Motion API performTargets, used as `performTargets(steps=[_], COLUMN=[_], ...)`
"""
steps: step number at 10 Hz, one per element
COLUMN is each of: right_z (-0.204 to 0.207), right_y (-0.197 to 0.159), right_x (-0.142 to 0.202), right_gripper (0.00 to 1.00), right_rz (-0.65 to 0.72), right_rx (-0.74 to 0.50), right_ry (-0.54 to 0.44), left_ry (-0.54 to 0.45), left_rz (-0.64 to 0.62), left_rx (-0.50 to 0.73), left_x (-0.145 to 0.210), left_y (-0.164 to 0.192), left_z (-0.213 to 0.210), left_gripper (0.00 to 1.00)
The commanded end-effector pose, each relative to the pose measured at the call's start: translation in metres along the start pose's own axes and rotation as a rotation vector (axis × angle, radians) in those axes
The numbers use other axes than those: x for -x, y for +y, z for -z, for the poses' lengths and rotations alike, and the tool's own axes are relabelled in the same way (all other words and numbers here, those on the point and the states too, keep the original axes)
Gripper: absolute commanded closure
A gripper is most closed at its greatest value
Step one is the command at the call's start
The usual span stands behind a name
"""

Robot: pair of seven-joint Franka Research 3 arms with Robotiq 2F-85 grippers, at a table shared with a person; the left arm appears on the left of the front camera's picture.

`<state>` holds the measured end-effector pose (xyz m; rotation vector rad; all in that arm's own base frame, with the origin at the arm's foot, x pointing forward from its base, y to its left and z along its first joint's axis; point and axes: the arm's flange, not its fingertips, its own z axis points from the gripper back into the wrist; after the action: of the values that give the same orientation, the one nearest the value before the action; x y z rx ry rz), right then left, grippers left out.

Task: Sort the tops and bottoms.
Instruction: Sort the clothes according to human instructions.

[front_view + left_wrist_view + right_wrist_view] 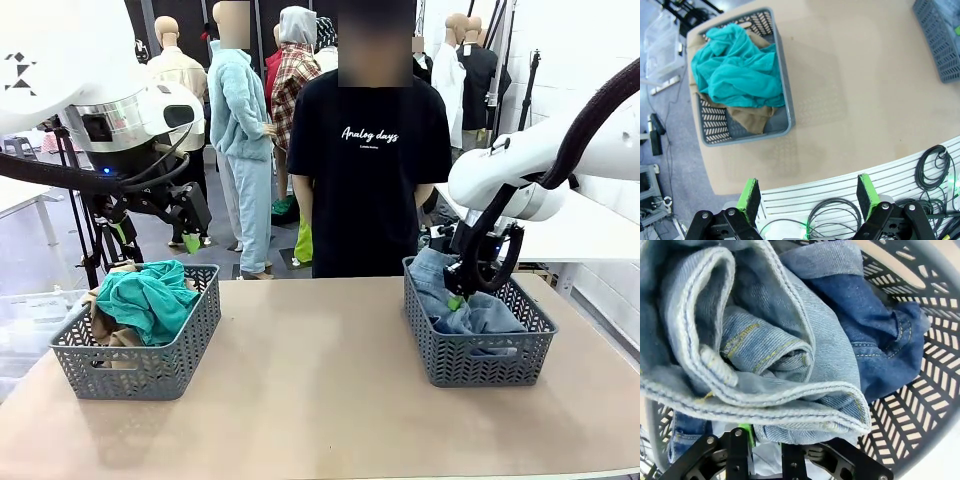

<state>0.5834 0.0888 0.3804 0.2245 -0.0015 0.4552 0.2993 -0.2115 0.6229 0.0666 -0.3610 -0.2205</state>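
Note:
A teal-green top lies over a tan top in the left grey basket. My left gripper hangs open above and behind that basket. From its wrist I look down past its green pads at the teal top and the tan top. Light blue denim bottoms fill the right basket. My right gripper reaches into it, shut on a fold of the light denim shorts. A dark blue pair lies beside them.
A person in a black T-shirt stands at the far edge of the table, between the two baskets. The bare tabletop stretches between the baskets. A corner of the right basket shows in the left wrist view.

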Motion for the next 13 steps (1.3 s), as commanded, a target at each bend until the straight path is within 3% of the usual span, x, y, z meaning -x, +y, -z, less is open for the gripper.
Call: performTargets(steps=[1, 3, 8, 9, 13], right_z=[0.001, -0.015, -0.054, -0.061, -0.079], right_y=[-0.008, 0.0, 0.031, 0.036, 0.04], right_x=[-0.005, 0.002, 0.022, 0.026, 0.031], right_gripper=[1.0, 1.0, 0.1, 0.0, 0.0], right_rz=[-0.017, -0.01, 0.001, -0.001, 0.039], right_rx=[0.001, -0.005, 0.057, 0.067, 0.089], right_ry=[0.007, -0.023, -0.028, -0.038, -0.054], left_ry=[0.005, 0.005, 0.005, 0.005, 0.005], left_rz=[0.002, 0.002, 0.002, 0.002, 0.002], left_rx=[-0.002, -0.002, -0.002, -0.002, -0.002], left_x=[0.001, 0.001, 0.001, 0.001, 0.001], left_y=[0.003, 0.003, 0.003, 0.003, 0.003], left_z=[-0.001, -0.001, -0.001, -0.001, -0.001], left_gripper=[0.0, 0.0, 0.0, 0.0, 0.0])
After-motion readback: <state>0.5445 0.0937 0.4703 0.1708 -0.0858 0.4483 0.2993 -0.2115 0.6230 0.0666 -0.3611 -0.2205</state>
